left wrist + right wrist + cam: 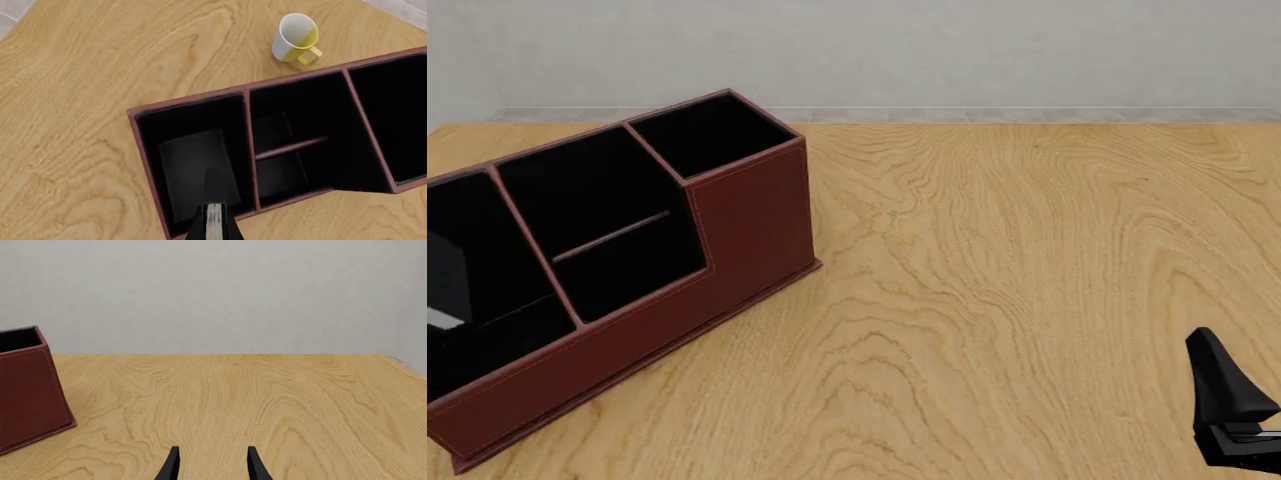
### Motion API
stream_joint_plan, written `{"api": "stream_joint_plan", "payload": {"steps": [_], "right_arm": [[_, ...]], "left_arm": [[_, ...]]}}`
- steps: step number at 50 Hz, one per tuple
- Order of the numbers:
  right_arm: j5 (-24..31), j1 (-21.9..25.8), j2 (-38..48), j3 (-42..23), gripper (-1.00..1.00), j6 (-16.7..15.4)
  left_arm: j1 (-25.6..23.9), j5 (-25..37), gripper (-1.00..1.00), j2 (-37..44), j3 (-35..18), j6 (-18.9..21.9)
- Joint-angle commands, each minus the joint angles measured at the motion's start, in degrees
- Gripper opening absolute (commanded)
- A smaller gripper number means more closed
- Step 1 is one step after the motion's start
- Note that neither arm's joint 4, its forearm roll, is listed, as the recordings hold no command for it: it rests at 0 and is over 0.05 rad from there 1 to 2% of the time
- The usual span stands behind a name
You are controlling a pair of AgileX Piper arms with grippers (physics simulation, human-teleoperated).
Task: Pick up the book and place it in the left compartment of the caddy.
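The reddish-brown caddy (193, 101) stands at the table's left, also in the front view (694, 300) and the right wrist view (27, 390). My left gripper (213, 229) is shut on the black book (213, 216), whose white page edges show between the fingers. It holds the book over the left compartment (157, 135). In the front view the book (443, 285) shows at the frame's left edge, down inside that bay (467, 215); I cannot tell whether it touches the floor. My right gripper (213, 465) is open and empty, low at the front right (1228, 400).
A white and yellow mug (297, 37) stands on the table beyond the caddy's far side. The caddy's middle bay (601, 220) has a low cross divider, and the small tall bay (707, 135) is at its far end. Bare wooden table (1028, 280) lies to the right.
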Motion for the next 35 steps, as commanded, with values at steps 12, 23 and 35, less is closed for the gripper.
{"api": "stream_joint_plan", "payload": {"steps": [12,23,35], "right_arm": [[0.17,-0.01,-0.16,-0.03,1.0,0.01],[0.16,0.0,-0.16,-0.03,1.0,0.0],[0.16,-0.01,-0.18,-0.03,1.0,0.01]], "left_arm": [[1.38,-4.35,-1.0,3.91,-0.06,1.18],[1.42,-6.77,-1.0,5.63,1.12,1.36],[1.61,-9.08,-1.0,7.38,2.75,1.68]]}}
